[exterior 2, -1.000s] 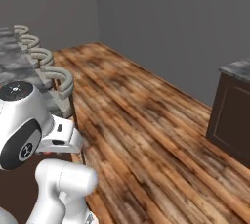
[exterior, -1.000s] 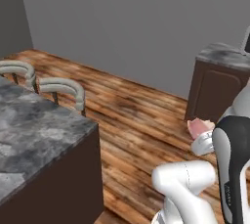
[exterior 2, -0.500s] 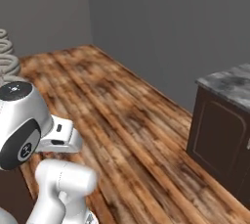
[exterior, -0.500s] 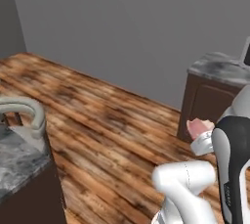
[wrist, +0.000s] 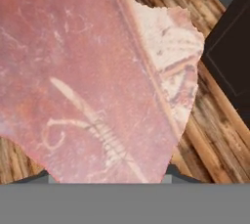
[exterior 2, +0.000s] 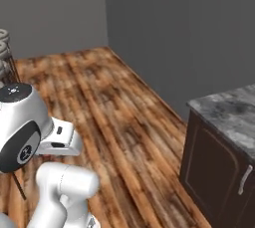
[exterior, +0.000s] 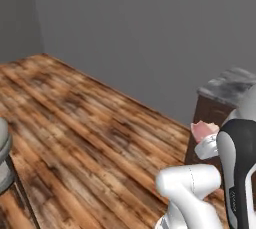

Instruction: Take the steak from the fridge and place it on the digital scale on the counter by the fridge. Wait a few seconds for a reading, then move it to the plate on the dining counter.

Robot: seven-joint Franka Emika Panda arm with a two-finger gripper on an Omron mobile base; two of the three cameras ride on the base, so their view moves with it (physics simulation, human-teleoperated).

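Note:
The steak point(wrist: 93, 71) is a pink-red raw slab with pale fat along one edge, very close to the hand camera and covering the finger tips. In the left base view the steak point(exterior: 202, 129) pokes up pink at the end of the white arm. My gripper point(exterior: 205, 138) is shut on it, held high above the wooden floor. A counter point(exterior 2: 226, 112) with a grey marbled top and dark brown doors stands at the right, and it is also in the left base view point(exterior: 231, 82). The fridge, the digital scale, the plate and the dining counter are out of view.
Bare wooden floor point(exterior: 85, 123) runs to grey walls point(exterior 2: 174, 28). A slim silver handle point(exterior 2: 242, 179) is on the cabinet door. Metal stools point(exterior 2: 3, 53) stand at the far left, and part of one stool point(exterior: 3, 158) shows at the left edge.
The whole scene has slid across both base views, so the base is turning. The marbled slab and stools left the left side; the dark cabinet came closer. The steak stays gripped.

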